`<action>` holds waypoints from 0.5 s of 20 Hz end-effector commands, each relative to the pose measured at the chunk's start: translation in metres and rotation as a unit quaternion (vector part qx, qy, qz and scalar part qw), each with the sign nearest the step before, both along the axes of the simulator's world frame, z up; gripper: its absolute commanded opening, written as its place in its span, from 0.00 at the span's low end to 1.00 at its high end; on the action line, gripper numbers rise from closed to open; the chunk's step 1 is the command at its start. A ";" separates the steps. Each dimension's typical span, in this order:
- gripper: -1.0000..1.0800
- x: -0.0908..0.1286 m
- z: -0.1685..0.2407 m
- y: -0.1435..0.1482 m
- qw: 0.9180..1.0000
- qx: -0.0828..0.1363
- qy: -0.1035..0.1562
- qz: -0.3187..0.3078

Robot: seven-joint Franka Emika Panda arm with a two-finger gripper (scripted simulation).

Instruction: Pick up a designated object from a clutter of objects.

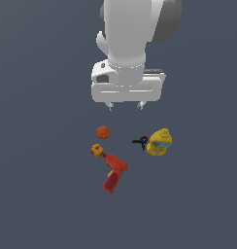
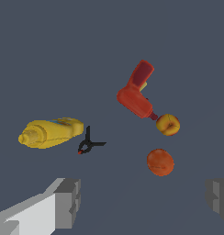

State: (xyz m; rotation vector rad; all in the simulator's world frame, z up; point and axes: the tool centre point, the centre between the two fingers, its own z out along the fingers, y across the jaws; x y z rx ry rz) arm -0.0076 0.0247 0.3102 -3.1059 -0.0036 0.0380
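Above the clutter hung the gripper (image 1: 125,105), fingers wide, holding nothing. Red drill (image 1: 114,173) lay at 6 o'clock of the orange ball (image 1: 103,132); yellow bottle (image 1: 159,142) at 3 o'clock.

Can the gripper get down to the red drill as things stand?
Probably yes. The gripper hangs open above the clutter, nothing covers the red drill, though the small round yellow thing sits against its tip.

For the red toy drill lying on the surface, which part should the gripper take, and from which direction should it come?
Probably the red drill's blocky handle, taken from straight above, jaws across its narrow width. The drill lies flat, and the handle end points away from the small round yellow-orange thing, which sits right at the drill's nose, so the fingers have free room there. The gripper hangs open above the clutter, holding nothing.
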 end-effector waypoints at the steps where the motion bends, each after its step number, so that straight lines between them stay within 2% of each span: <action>1: 1.00 0.000 0.000 0.000 1.000 0.000 0.000 0.000; 10: 1.00 0.005 -0.003 -0.007 1.000 -0.001 0.001 -0.011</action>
